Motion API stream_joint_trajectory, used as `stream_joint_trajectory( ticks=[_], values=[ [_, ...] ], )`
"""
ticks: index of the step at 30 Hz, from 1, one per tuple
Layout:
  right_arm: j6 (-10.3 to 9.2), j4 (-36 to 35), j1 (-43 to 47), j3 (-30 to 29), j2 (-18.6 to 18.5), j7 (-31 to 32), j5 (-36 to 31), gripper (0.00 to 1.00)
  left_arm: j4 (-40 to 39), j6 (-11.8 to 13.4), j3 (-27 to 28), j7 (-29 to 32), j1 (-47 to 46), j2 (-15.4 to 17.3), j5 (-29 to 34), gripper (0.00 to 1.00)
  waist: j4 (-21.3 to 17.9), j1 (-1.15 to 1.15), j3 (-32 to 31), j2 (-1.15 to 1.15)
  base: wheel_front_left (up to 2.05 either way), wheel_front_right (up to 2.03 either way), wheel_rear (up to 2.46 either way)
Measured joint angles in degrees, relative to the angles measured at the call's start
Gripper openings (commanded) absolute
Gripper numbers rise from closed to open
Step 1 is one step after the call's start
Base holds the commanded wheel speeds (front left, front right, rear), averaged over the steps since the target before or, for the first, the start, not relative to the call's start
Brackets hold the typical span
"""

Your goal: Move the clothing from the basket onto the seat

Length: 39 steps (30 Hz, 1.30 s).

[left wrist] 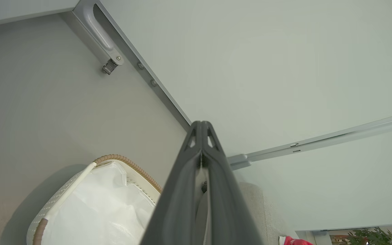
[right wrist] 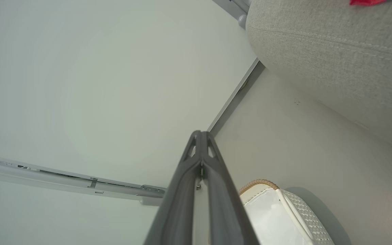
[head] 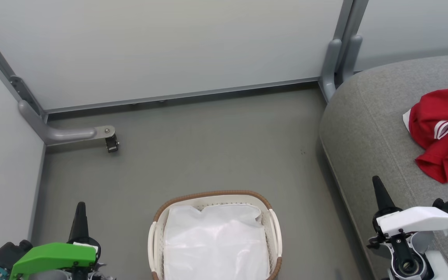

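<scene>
Bare grey floor lies between the basket, at its near edge, and the wall panels. The seat blocks the floor's right side. A metal foot juts out from the far left corner.

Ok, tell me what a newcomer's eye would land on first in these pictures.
The bright red garment with white stripes stands out at once, crumpled on the big grey fabric sofa at the right. Next comes the oval white plastic basket with a brown woven rim on the floor at bottom middle, holding a plain white plastic liner.
</scene>
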Motion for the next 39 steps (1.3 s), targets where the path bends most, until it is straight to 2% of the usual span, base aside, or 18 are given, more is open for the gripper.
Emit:
stream_joint_trajectory(
  ticks=[39],
  values=[
    [-0.02, -3.7, 1.4, -2.03, -0.13, 5.14, 20.11, 0.0, -1.34, -0.93, 1.0, 5.21, -2.01, 0.12, -19.16, 0.0, 0.9, 0.0, -0.8, 0.0, 0.0, 0.0, 0.0]
  ],
)
